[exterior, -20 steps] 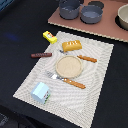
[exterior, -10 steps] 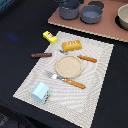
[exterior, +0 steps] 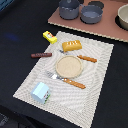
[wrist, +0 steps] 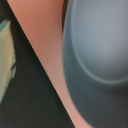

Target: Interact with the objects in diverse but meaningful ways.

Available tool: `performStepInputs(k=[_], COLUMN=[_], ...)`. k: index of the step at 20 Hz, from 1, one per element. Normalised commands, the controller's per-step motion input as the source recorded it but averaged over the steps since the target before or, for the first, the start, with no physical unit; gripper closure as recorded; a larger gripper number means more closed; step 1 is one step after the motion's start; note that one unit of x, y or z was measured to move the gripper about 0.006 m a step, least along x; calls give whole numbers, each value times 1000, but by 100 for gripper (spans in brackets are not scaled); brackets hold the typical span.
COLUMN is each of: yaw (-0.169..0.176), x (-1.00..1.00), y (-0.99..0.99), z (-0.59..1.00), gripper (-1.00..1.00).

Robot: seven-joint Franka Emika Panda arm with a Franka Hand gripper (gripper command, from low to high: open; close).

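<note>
Wrist view filled by a grey pot (wrist: 97,50) wall over the pink board (wrist: 42,55); gripper unseen, it is part open. Pots far on the tabletop; loaf (exterior: 71,46), carton (exterior: 40,92) on placemat, packet (exterior: 49,36) just off it. Risk: descending blind could strike the rim, tipping the pot

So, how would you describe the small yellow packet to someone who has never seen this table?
Find the pale woven placemat on the dark table. Just off its far corner on the exterior view's left lies the small yellow packet. It alone is bright yellow with a red mark, unlike the orange bread loaf nearby.
</note>
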Motion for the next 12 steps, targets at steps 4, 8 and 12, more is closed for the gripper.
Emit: performStepInputs(k=[4, 8, 12], yaw=[26, 0, -6], x=[-16, 0, -29], y=[-213, -620, -825], z=[321, -3, -44], gripper=[-100, -100, -100])
